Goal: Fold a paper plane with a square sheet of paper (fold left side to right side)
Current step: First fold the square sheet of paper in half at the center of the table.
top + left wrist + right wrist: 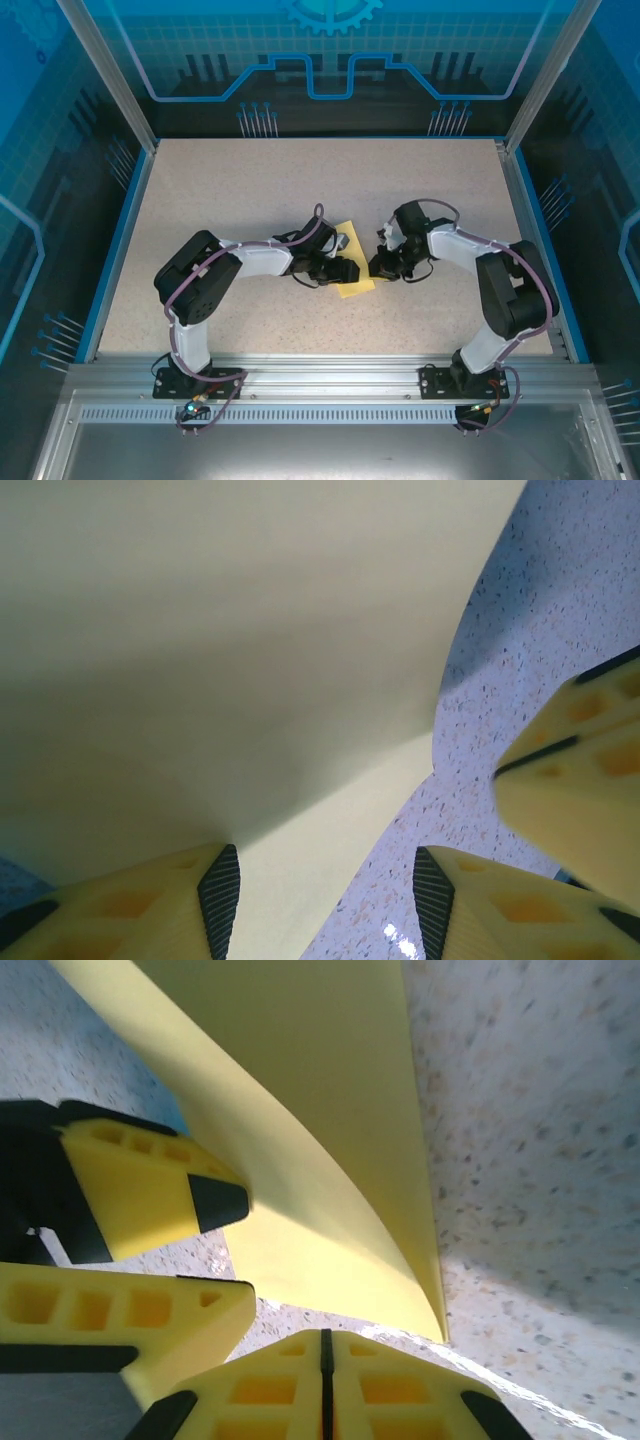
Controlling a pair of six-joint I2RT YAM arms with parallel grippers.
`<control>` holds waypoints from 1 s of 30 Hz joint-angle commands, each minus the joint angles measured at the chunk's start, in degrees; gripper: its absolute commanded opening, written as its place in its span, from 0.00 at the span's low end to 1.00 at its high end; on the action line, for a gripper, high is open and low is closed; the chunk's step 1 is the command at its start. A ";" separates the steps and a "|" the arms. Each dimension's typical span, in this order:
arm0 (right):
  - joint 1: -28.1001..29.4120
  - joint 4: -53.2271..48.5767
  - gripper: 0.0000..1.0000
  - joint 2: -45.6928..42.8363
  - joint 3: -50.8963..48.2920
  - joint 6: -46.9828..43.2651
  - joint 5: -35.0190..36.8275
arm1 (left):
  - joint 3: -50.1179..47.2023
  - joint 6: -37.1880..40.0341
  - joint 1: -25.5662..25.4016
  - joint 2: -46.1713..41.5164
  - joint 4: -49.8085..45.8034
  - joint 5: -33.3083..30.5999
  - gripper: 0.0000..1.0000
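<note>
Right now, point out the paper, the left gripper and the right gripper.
paper [357, 285], top view, its near corner.
left gripper [325, 875], left wrist view, midway between its fingertips.
right gripper [322, 1338], right wrist view, where its fingertips meet.

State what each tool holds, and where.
Left tool open around the pale-yellow paper sheet, gripping nothing. Right tool shut at its edge; hold cannot be told.

Speckled table [300, 200] — yellow paper [358, 286] atop
</note>
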 commanded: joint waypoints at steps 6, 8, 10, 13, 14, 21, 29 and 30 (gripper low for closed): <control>1.67 2.63 0.09 6.81 1.51 1.09 1.08 | 0.99 -0.97 -0.16 1.64 -4.35 -1.27 0.53; 1.71 2.26 0.09 7.63 1.91 1.13 2.71 | 1.16 -1.23 -0.16 1.40 -4.38 -1.03 0.54; 1.70 1.00 0.09 8.18 2.11 0.72 5.09 | 1.57 -1.42 -0.13 0.88 -4.45 -0.58 0.54; 1.72 -0.61 0.09 9.25 1.98 -0.30 7.43 | 2.10 -1.85 -0.06 -0.68 -4.03 0.23 0.56; 1.71 -0.77 0.09 9.68 1.78 -0.51 7.68 | 2.23 -2.09 -0.03 -1.23 -3.68 0.50 0.57; 1.71 -0.93 0.09 10.95 1.27 -1.05 8.69 | 4.59 -1.97 0.94 -0.30 -4.18 0.31 0.58; 1.78 -2.47 0.09 11.04 2.01 -1.85 9.35 | 8.00 0.48 2.45 4.12 -6.72 -1.45 0.58; 1.73 -2.51 0.09 11.06 1.96 -1.84 9.49 | 8.38 0.67 2.66 4.49 -6.90 -1.59 0.58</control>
